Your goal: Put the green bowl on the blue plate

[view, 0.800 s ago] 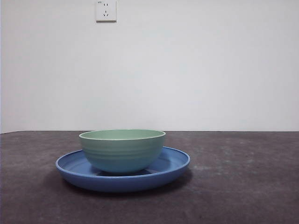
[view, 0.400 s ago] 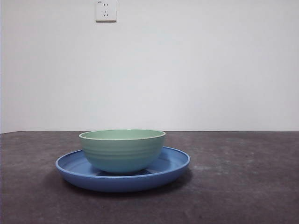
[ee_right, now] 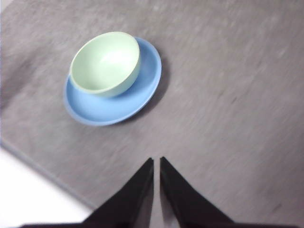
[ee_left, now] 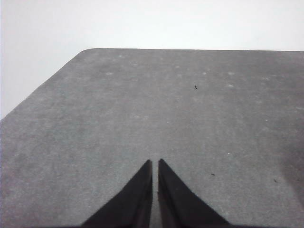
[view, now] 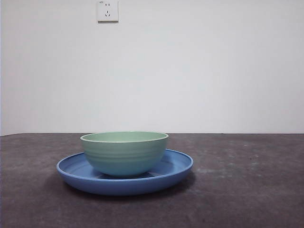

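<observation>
The pale green bowl (view: 124, 153) stands upright inside the wide blue plate (view: 175, 167) on the dark table, left of centre in the front view. From the right wrist camera, the green bowl (ee_right: 105, 62) rests on the blue plate (ee_right: 102, 108), well away from my right gripper (ee_right: 156, 161), which is shut and holds nothing. My left gripper (ee_left: 155, 162) is shut over bare table, with neither dish in its view. No arm shows in the front view.
A white wall with a socket (view: 108, 10) rises behind the table. The table's edge (ee_right: 42, 171) runs close to my right gripper, and a rounded table corner (ee_left: 85, 51) lies ahead of my left gripper.
</observation>
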Robot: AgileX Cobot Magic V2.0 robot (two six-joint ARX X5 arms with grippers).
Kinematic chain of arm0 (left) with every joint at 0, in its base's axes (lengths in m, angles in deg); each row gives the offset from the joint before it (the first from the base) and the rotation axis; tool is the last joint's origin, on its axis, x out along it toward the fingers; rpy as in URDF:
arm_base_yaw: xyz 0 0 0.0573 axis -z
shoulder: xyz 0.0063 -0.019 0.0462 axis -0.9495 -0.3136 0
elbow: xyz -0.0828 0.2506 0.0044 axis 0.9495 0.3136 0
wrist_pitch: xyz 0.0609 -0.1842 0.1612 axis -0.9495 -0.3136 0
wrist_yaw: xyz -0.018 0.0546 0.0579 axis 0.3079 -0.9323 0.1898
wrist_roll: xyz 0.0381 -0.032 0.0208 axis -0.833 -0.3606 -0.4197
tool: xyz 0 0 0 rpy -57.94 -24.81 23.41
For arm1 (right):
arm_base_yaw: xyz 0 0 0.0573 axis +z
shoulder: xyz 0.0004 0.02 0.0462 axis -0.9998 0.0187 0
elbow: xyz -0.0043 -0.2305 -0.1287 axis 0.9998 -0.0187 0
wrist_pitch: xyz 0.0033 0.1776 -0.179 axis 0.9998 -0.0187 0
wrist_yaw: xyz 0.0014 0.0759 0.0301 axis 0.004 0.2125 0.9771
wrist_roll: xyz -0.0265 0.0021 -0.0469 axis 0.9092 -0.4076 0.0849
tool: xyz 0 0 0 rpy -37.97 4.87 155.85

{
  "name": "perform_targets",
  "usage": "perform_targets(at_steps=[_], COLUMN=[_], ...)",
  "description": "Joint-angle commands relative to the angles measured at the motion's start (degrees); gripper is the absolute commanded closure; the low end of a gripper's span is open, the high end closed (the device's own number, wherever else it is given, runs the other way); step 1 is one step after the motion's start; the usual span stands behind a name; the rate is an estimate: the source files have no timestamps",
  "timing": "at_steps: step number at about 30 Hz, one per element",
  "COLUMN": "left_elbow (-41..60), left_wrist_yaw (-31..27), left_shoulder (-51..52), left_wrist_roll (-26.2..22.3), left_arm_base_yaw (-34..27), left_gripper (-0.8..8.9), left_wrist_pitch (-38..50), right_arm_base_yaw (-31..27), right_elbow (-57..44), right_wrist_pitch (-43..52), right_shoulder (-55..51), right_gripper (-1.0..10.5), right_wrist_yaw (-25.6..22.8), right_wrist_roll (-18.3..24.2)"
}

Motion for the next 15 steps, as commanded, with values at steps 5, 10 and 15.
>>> perform_targets(at_steps=[5, 10, 15], left_elbow=[1.2, 1.2, 1.2], left_wrist_yaw=[-0.2, -0.2, -0.2], left_shoulder=[0.1, 0.1, 0.1], left_wrist_roll=[-0.4, -0.4, -0.4], left_arm_base_yaw=[-0.1, -0.1, -0.1], left_gripper=[7.93, 7.93, 7.93], left_wrist_pitch=[-0.4, -0.4, -0.4], right_arm_base_yaw=[-6.5, -13.8, -19.4], right_elbow=[-9.0, -25.5, -38.6], right_wrist_pitch=[24.6, 44.9, 53.1], right_shoulder=[-6.1, -13.0, -19.3], right_gripper=[9.3, 9.3, 9.3], right_wrist_yaw=[-11.5, -14.5, -14.5], right_wrist_roll=[14.2, 14.2, 14.0])
